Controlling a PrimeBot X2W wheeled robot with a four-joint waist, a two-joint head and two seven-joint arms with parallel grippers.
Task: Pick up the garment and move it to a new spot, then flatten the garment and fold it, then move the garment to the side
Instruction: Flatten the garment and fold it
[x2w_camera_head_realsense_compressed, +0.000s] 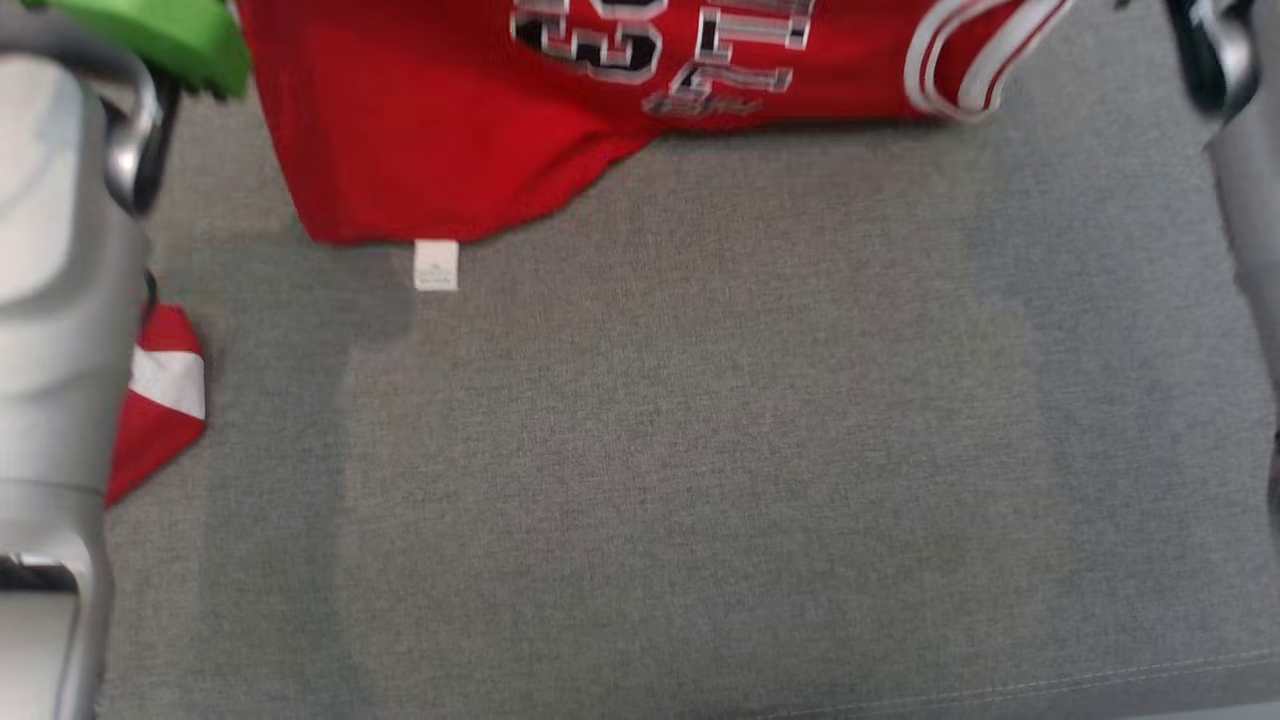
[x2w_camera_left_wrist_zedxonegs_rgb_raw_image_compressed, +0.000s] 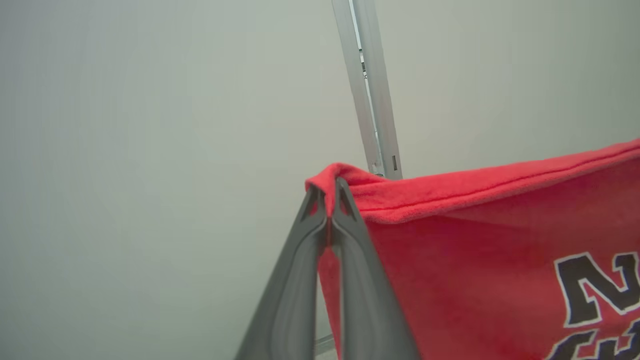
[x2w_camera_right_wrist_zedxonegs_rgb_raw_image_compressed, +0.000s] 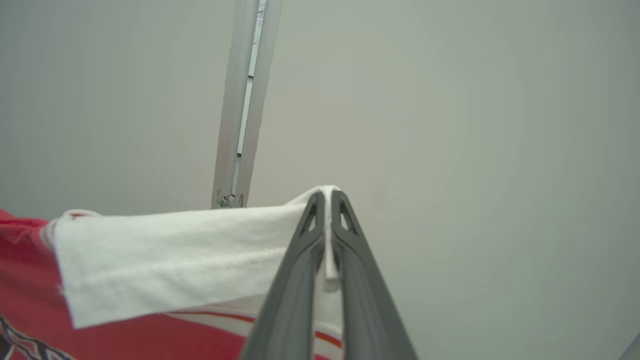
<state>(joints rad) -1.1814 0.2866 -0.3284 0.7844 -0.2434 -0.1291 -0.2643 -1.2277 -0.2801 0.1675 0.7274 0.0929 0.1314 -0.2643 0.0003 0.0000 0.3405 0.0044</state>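
Pinching its upper edge, your left gripper and right gripper hold the red lettered cloth jersey stretched left-to-right over the far side of the grey fabric surface.

L arm & R arm held up, wide apart, jaws of each pinched shut on garment.

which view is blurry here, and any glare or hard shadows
Head view: soft and smeared, the garment lettering unreadable, faint shadow bands on the grey surface. Left wrist view: crisp on the left end effector pinching the red hem, even light, no glare. Right wrist view: crisp on the right end effector pinching white trim, flat light.
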